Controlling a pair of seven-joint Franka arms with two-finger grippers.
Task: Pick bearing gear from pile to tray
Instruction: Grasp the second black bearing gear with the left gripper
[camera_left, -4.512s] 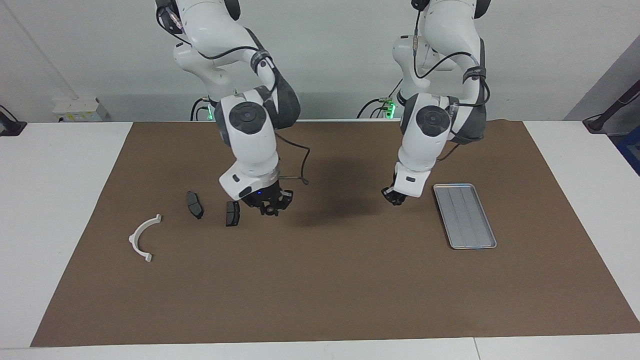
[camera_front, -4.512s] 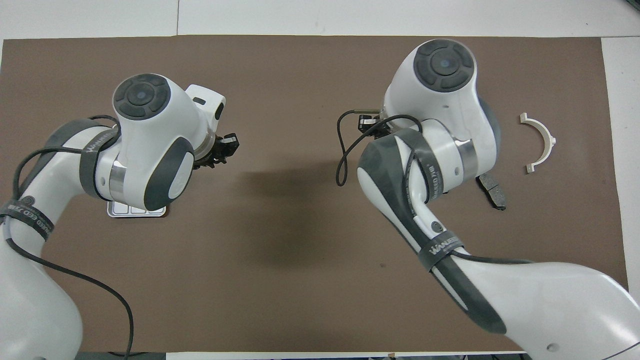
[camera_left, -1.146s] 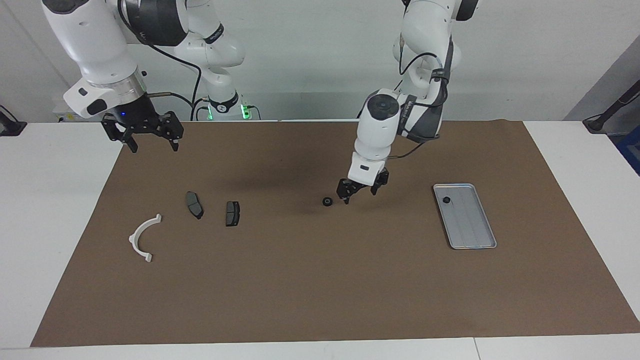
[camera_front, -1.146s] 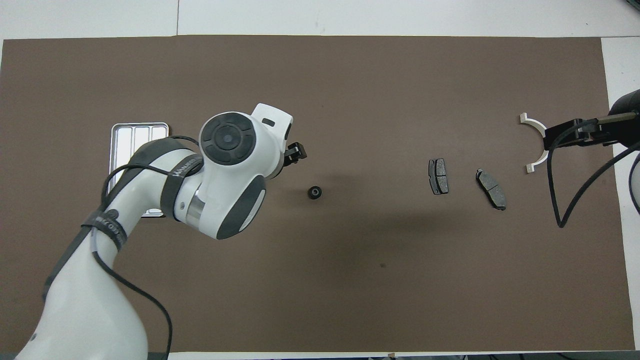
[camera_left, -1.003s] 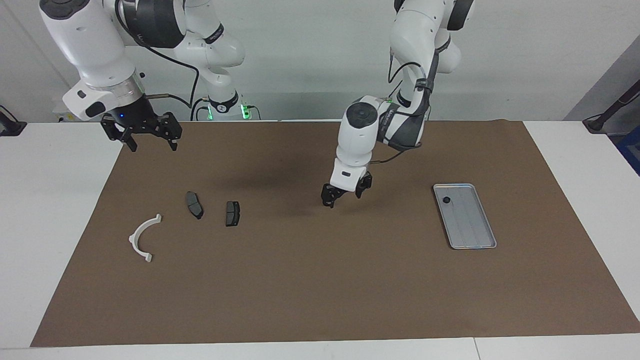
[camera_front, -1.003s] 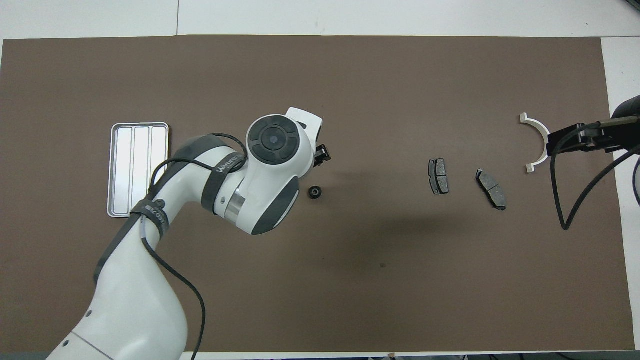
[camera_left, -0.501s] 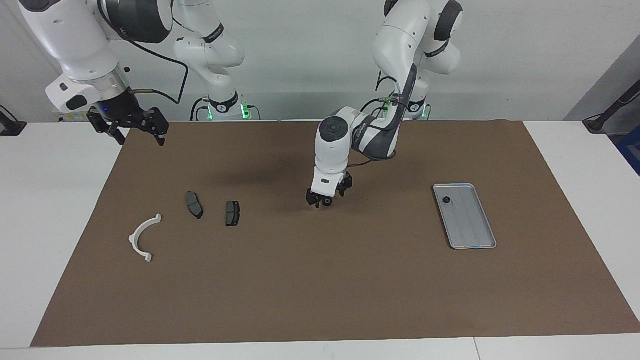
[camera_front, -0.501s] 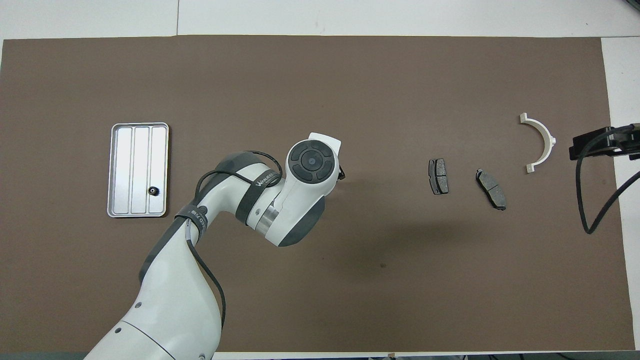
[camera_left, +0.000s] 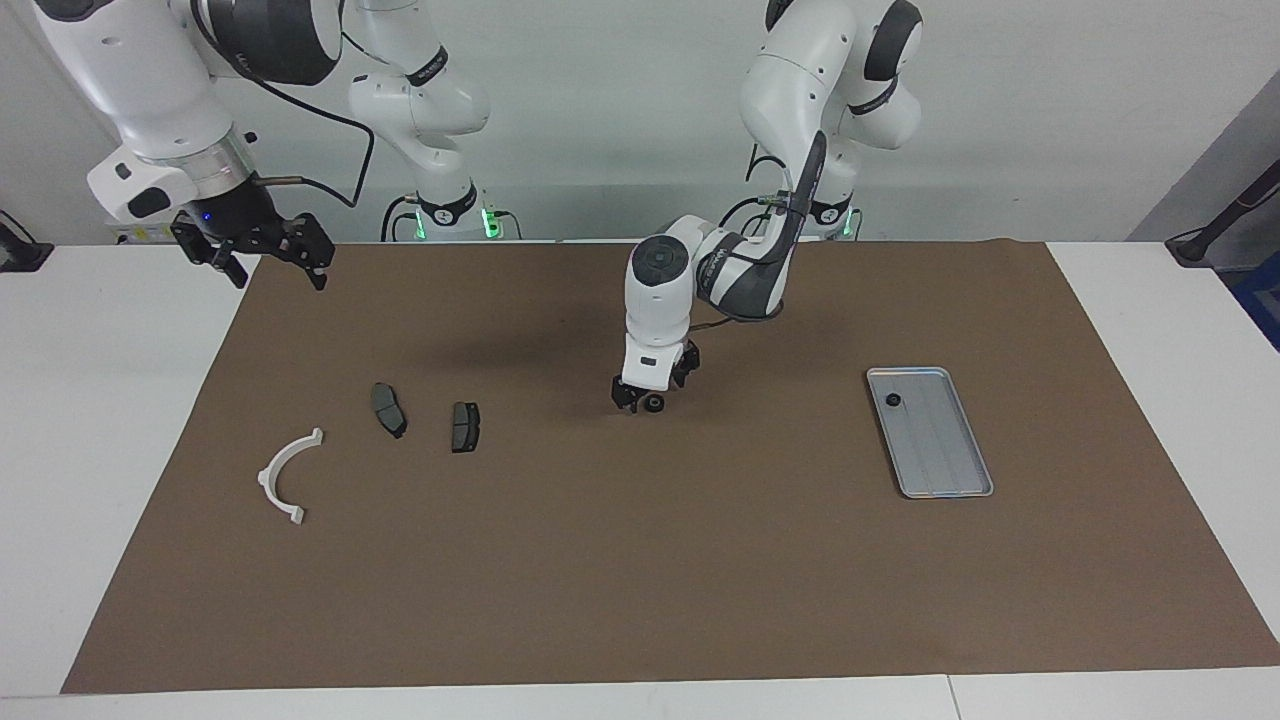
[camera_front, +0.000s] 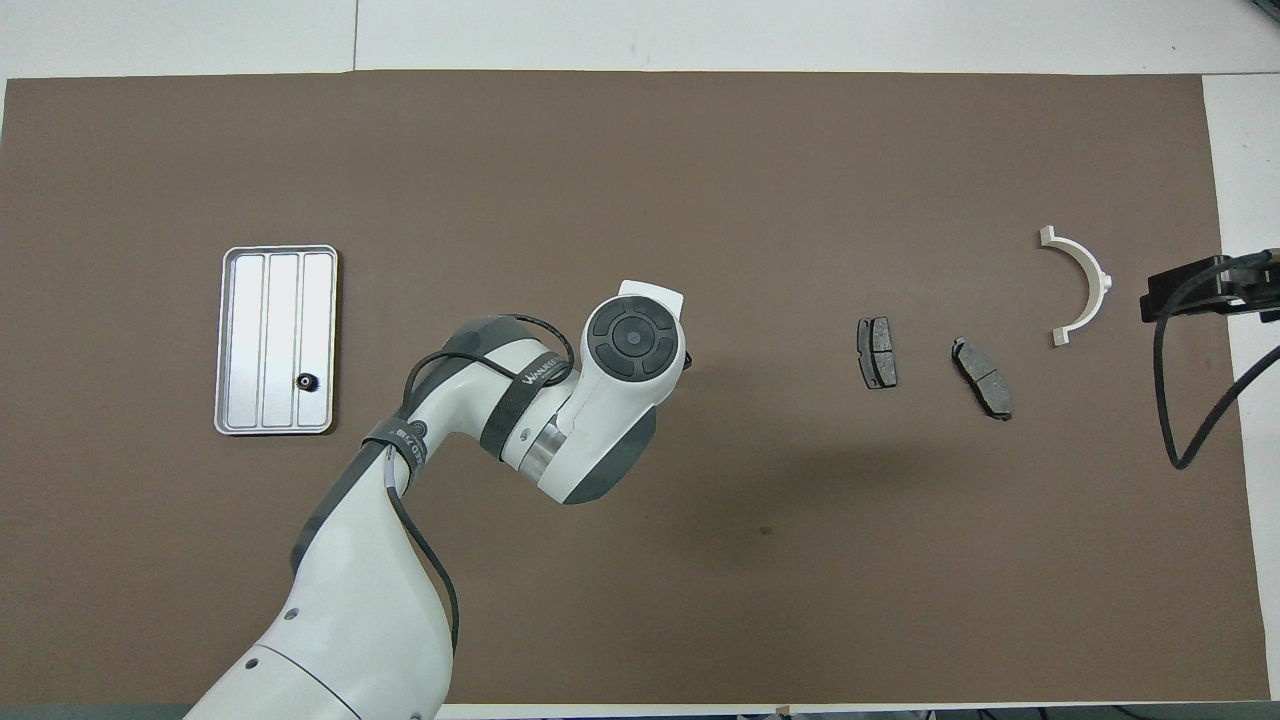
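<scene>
Left gripper (camera_left: 653, 394) straddles, fingers wide, our second black bearing gear (camera_left: 654, 403) mid-tabletop, ungrasped; one gear (camera_left: 893, 400) already sits in the tray (camera_left: 958, 489), at its 5 o'clock. Right gripper (camera_left: 268, 262) waits, wide.

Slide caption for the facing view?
Left hand down around a small black round part; another sits in the tray.
</scene>
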